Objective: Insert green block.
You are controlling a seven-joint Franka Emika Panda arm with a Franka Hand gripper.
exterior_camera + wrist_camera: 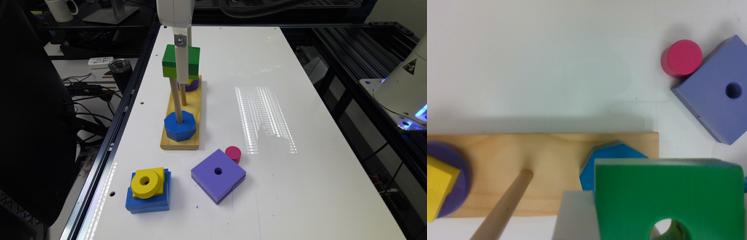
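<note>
My gripper is shut on the green block, holding it in the air over the wooden peg board. The block has a dark green top layer over a lime layer. It hangs at the top of the near peg, whose foot carries the blue octagon. The wrist view shows the green block from above with its round hole low in the picture, a pale finger against its side, and the blue octagon partly covered beneath it. The bare middle peg stands beside it.
A purple disc with a yellow piece sits at the board's far peg. In front of the board lie the big purple square, a pink cylinder, and a blue block topped by a yellow ring. The table edge runs along the exterior view's left.
</note>
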